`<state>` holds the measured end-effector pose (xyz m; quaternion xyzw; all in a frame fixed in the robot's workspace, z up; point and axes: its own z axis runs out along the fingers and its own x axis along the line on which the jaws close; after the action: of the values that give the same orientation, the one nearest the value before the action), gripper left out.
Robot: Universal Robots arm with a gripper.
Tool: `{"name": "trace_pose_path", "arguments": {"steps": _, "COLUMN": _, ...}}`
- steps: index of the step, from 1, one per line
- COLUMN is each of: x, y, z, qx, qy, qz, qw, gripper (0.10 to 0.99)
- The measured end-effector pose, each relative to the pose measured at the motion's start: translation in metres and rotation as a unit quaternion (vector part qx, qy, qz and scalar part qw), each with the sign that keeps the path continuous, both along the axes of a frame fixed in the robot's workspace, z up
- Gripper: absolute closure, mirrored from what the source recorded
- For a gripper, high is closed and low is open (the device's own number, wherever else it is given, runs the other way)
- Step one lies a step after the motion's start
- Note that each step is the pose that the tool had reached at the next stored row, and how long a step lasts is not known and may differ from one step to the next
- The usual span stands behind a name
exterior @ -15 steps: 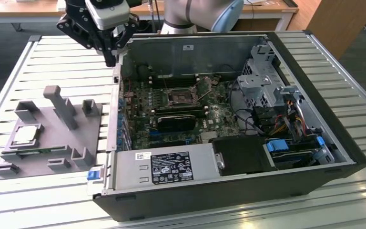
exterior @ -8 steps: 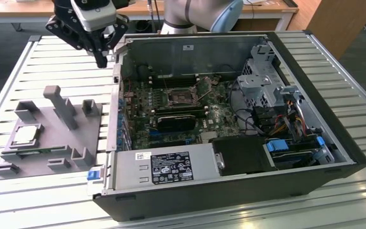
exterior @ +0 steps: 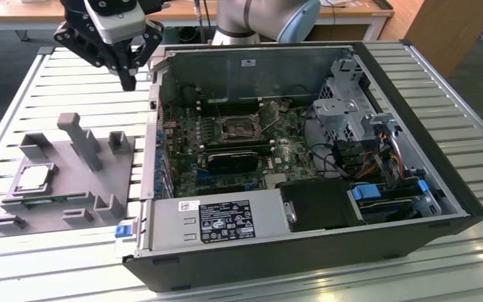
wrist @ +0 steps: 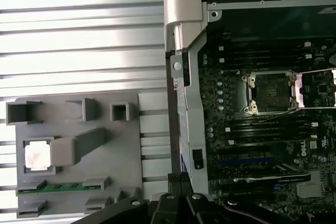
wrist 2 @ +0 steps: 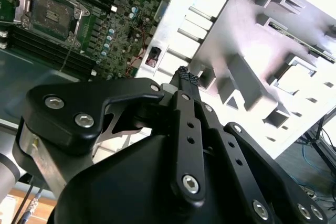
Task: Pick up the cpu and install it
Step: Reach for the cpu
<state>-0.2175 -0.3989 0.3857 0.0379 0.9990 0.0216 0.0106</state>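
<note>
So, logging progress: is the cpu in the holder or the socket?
In the holder: the cpu lies flat in a recess of the grey holder.

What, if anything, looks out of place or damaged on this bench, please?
Nothing stands out. The cpu lies flat in its grey holder, the motherboard socket stands open and empty, and the gripper hangs above the table, jaws shut on nothing.

I see the cpu point(exterior: 36, 178) topped in shiny metal, holder point(exterior: 86, 189) in matt grey plastic, table point(exterior: 23, 88) of ribbed, gleaming metal, gripper point(exterior: 127, 83) matt black.
</note>
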Motion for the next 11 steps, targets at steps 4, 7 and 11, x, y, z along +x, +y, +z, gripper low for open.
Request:
{"name": "trace_pose_path", "arguments": {"steps": 4, "x": -0.0022, "y": 0.0, "z": -0.0009, "qx": 0.0, "qy": 0.0013, "qz": 0.0, "qw": 1.0, "gripper": 0.98}}
{"name": "trace_pose_path", "arguments": {"steps": 7, "x": -0.0039, "y": 0.0, "z": -0.0014, "qx": 0.0, "qy": 0.0016, "qz": 0.0, "qw": 1.0, "gripper": 0.98}}
{"name": "trace_pose_path", "arguments": {"steps": 11, "x": -0.0058, "y": 0.0, "z": -0.002, "qx": -0.0001, "qy": 0.0021, "qz": 0.0, "qw": 1.0, "gripper": 0.98}}
